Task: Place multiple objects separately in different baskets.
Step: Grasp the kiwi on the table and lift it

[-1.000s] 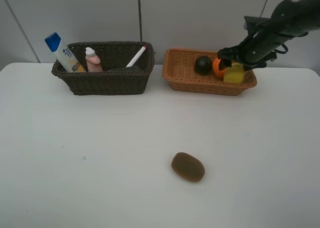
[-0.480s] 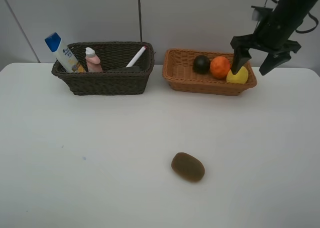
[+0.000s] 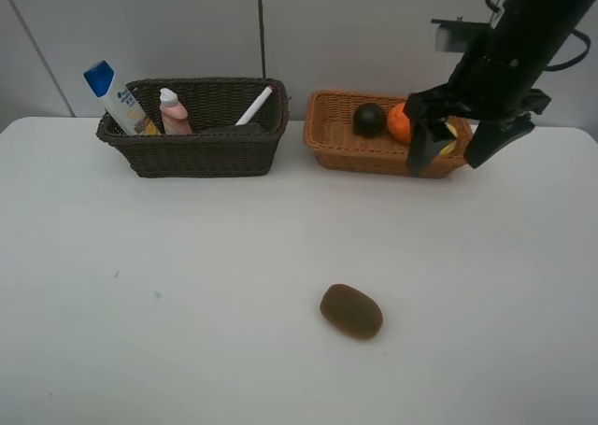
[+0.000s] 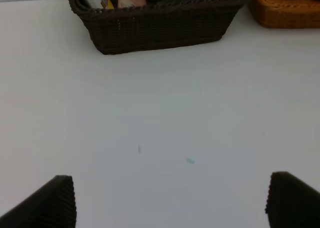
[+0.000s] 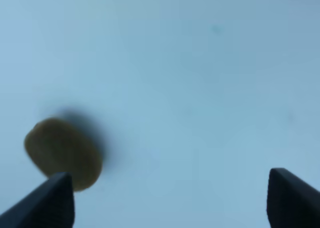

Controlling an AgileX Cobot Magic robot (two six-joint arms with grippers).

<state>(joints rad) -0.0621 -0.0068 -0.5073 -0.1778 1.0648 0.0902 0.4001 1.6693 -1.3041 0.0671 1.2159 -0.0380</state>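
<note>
The dark brown basket [image 3: 187,149] holds the white shampoo bottle [image 3: 117,96], the pink bottle [image 3: 173,112] and the white marker [image 3: 254,106]. The eraser block is a dark shape [image 3: 229,127] inside. The orange-tan basket [image 3: 360,154] holds the mangosteen [image 3: 368,119], the orange [image 3: 399,123] and the lemon [image 3: 450,131], which is mostly hidden by my arm. The kiwi [image 3: 351,311] lies alone on the table and also shows in the right wrist view [image 5: 62,153]. My right gripper [image 3: 450,156] is open and empty over the tan basket's front right corner. My left gripper [image 4: 175,203] is open and empty above bare table.
The white table [image 3: 187,285] ends at a grey wall behind the baskets. In the left wrist view the dark basket [image 4: 160,25] stands ahead, with the tan basket's corner [image 4: 285,15] beside it.
My right gripper moved forward and left over the tan basket's front edge. The mangosteen and orange shifted slightly left.
</note>
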